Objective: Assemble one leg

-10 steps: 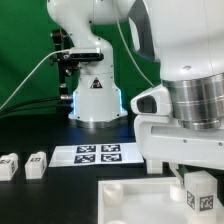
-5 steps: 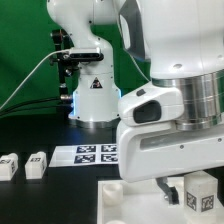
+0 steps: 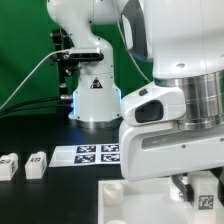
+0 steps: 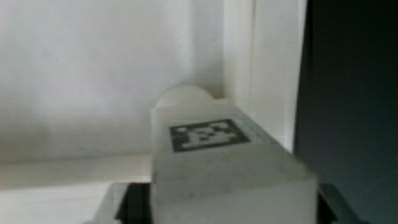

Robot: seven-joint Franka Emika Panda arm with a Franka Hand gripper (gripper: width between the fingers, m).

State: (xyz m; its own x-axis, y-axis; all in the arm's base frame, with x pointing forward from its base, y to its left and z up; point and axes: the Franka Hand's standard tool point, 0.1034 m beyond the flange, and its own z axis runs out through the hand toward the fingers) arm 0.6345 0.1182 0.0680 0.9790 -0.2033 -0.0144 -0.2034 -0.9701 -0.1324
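Note:
My gripper [image 4: 228, 205] is shut on a leg [image 4: 222, 150], a small white block with a square black-and-white marker on its face. Dark fingers [image 4: 128, 202] show on either side of it. It stands in the large white tray-like piece [image 4: 89, 80], close to its raised rim [image 4: 267, 60]. In the exterior view the held leg [image 3: 207, 188] sits at the lower right under the arm's hand, in the tray piece [image 3: 125, 200]. Two more legs [image 3: 10, 166] [image 3: 37, 164] lie on the black table at the exterior view's left.
The marker board [image 3: 98, 152] lies flat on the table in front of the robot base [image 3: 95, 100]. A cable [image 3: 35, 75] runs from the base toward the exterior view's left. The arm's white body fills the exterior view's right half.
The arm's wrist has turned and come down, now covering more of the exterior view's right. The held leg has stayed in about the same place in the tray piece.

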